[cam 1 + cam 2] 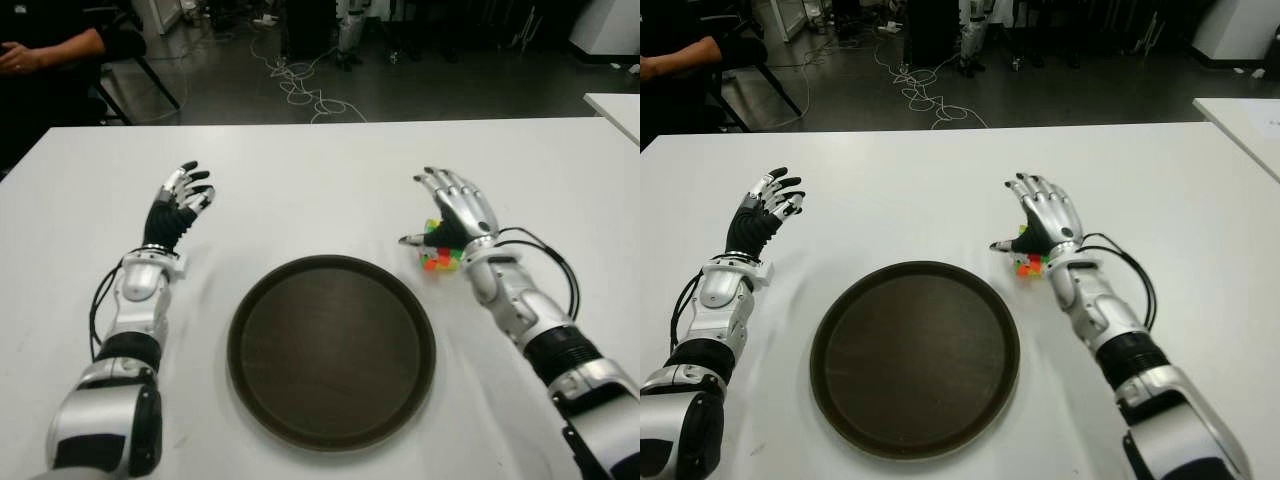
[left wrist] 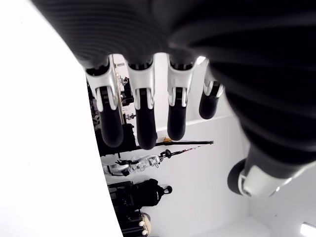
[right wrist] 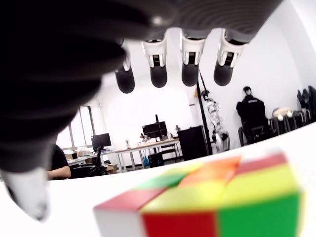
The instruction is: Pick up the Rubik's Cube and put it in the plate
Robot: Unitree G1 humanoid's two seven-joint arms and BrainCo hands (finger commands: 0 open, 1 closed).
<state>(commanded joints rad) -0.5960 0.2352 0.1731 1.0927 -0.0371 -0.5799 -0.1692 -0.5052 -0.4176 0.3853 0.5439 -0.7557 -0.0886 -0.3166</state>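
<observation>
We see the dark plate (image 1: 331, 350) bare at lower centre, the Rubik's Cube (image 1: 438, 256) on the white surface (image 1: 320, 190) just right of it under our spread right hand (image 1: 452, 215), and our left hand (image 1: 178, 208) spread, holding nothing, at left.

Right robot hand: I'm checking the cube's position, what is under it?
Under the open right robot hand sits the Rubik's Cube on the white table, ungrasped. The palm covers the cube's far part.

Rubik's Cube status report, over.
Right hand open over multicoloured Rubik's Cube, no grasp. Left hand open, idle. Round dark brown plate unobstructed.
</observation>
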